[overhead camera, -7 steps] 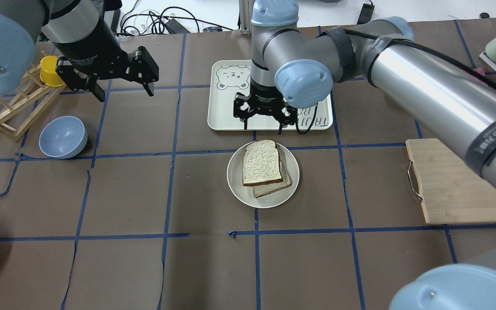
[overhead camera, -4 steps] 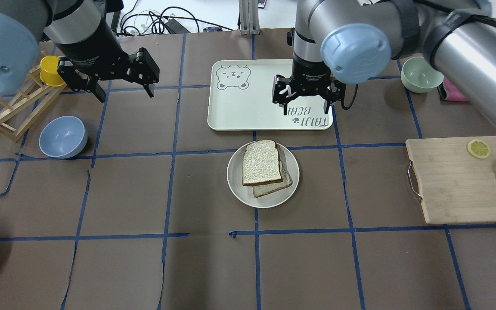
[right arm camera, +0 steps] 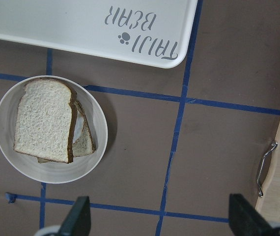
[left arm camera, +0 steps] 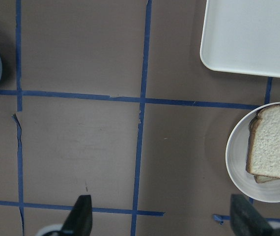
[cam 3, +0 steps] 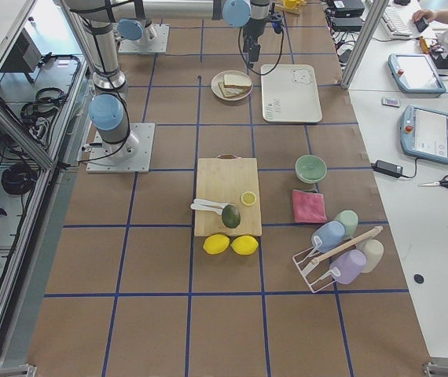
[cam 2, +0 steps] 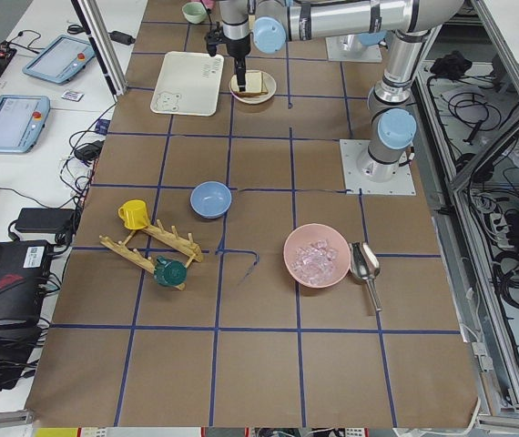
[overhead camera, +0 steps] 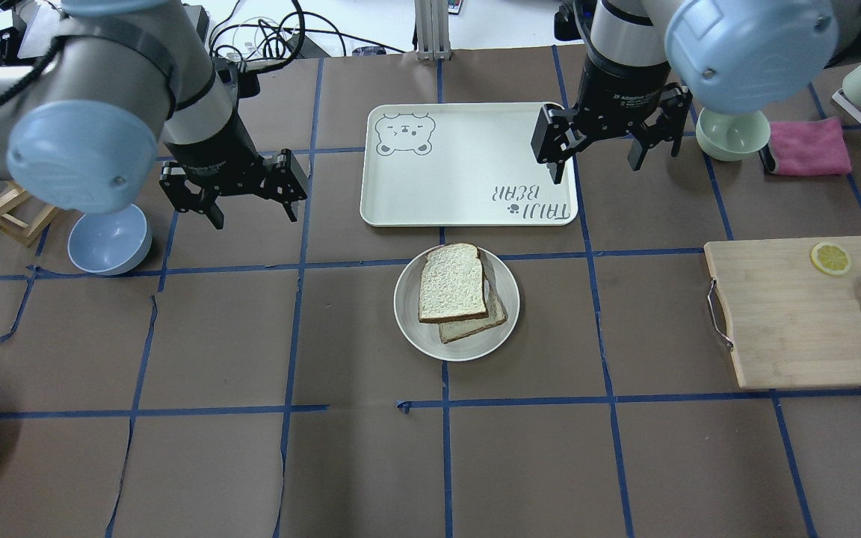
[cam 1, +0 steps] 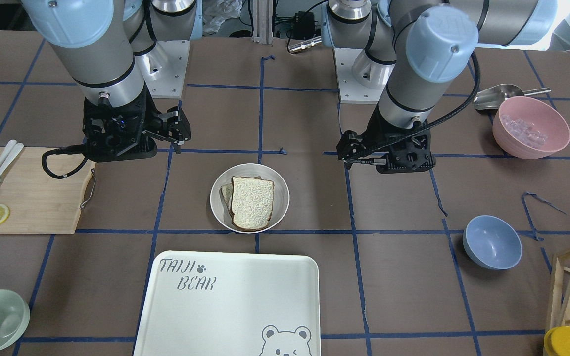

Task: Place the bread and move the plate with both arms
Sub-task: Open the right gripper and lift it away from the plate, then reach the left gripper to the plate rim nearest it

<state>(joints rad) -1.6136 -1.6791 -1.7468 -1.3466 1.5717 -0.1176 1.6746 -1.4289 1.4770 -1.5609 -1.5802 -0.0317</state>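
The plain bread (overhead camera: 453, 282) lies on top of a second slice with something white on it, on the round cream plate (overhead camera: 408, 314) at the table's middle. The bread (right arm camera: 44, 120) and plate (right arm camera: 5, 118) show in the right wrist view, and the bread (left arm camera: 275, 147) and plate (left arm camera: 236, 157) at the left wrist view's right edge. My left gripper (overhead camera: 253, 215) is open and empty, above the table left of the plate. My right gripper (overhead camera: 596, 170) is open and empty, high above the table between the plate and the cutting board. Neither touches the plate.
The cream "Taiji Bear" tray (overhead camera: 468, 164) lies just beyond the plate. A blue bowl (overhead camera: 109, 239) and a wooden rack (overhead camera: 4, 213) are at the left. A green bowl (overhead camera: 733, 134), a pink cloth (overhead camera: 808, 146) and a cutting board (overhead camera: 797, 321) are at the right.
My right gripper has moved right, from over the plate to above the table right of it, and up. My left gripper has moved down. Bread and plate have not moved.
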